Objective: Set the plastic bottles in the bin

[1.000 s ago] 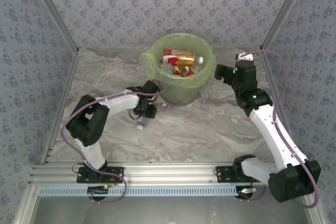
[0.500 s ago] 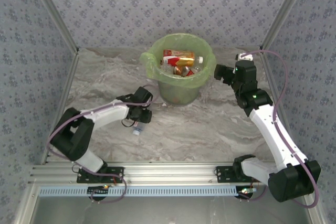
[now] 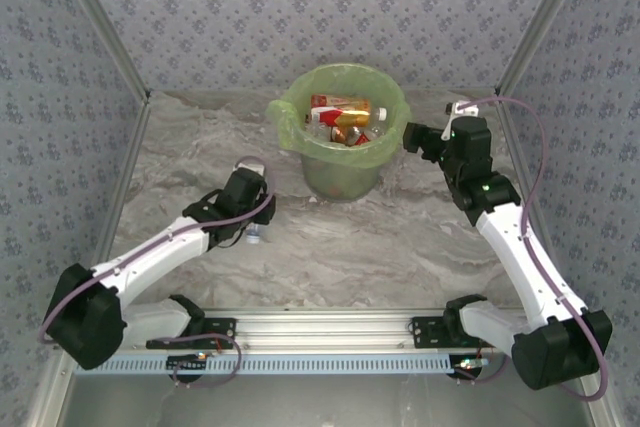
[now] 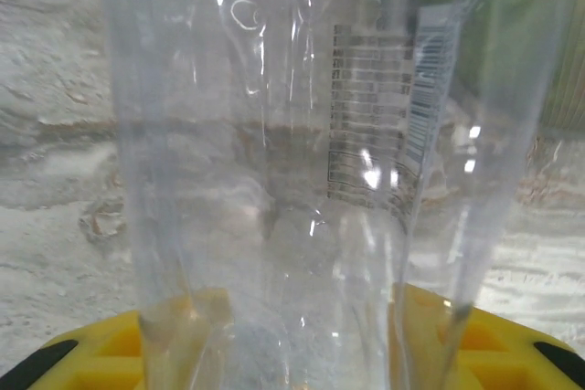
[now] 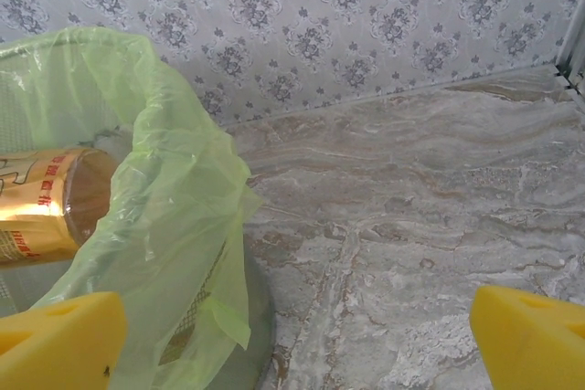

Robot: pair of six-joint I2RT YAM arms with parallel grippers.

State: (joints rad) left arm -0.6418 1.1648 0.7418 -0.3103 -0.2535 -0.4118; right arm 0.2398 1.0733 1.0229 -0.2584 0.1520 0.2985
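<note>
Top external view: we look down on a marbled grey tabletop point(image 3: 400, 237) enclosed by patterned walls point(image 3: 320, 7). A round pale green bin point(image 3: 345, 172), lined with a light green bag point(image 3: 290, 122), stands near the middle of the far edge. Inside it we see several bottles point(image 3: 340, 112) lying in a heap, showing red, white and amber. The left arm point(image 3: 160, 247) reaches from the near left corner toward the middle of the tabletop. Its wrist sits left of the bin and closer to the near edge. Just below the wrist is a small clear bottle point(image 3: 255, 237), its pale cap end pointing toward the near edge. The right arm point(image 3: 515, 237) runs up along the right edge, and its head is just beside the right side of the bin's rim.

Left wrist view: the yellow left fingers point(image 4: 101, 358) are closed on the clear bottle, one on each side of its crinkled body. The bottle is very close to the lens. We make out a printed label with a barcode and a blue cap at its far end. We cannot tell whether it touches the tabletop.

Right wrist view: the right fingers point(image 5: 55, 344), also yellow, stand wide apart with nothing between them, above the tabletop beside the bin. Over the bag-covered rim we see an amber bottle point(image 5: 46, 207) lying inside.
</note>
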